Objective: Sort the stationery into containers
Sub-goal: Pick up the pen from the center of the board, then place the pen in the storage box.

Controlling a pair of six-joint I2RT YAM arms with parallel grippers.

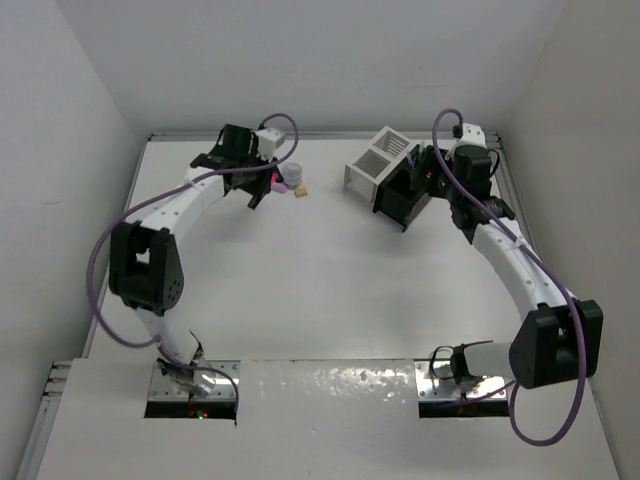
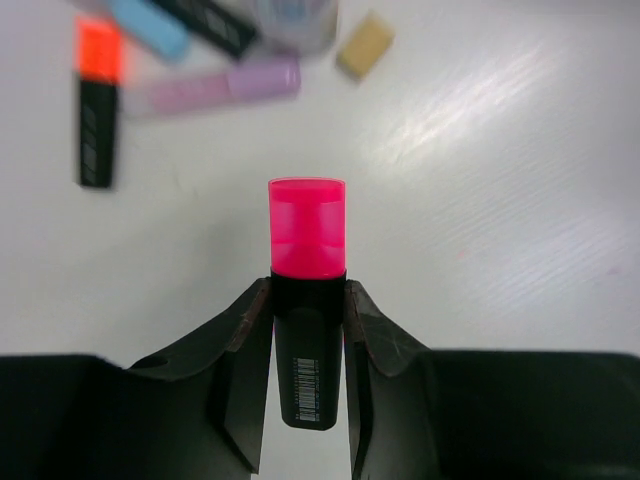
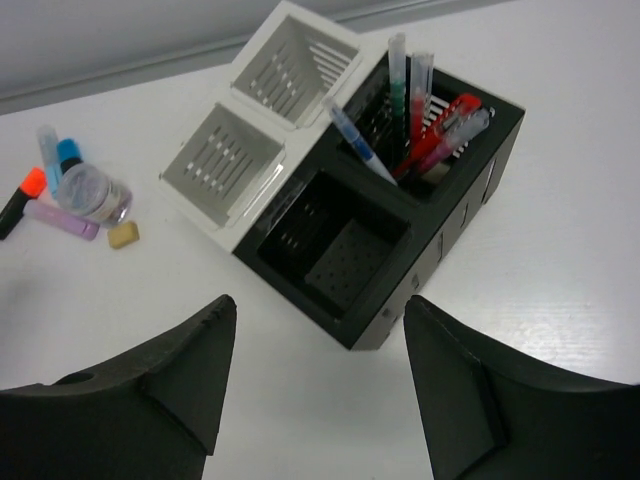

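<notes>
A pink-capped black plastic highlighter (image 2: 307,235) is clamped in the left gripper (image 2: 307,300), left of the black slotted box (image 3: 455,225); the right gripper (image 3: 318,315) is held part open, empty, close to it.

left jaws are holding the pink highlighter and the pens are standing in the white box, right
No: the right wrist view shows the pens standing in the black box, not the white box. The left jaws do hold the pink highlighter.
</notes>
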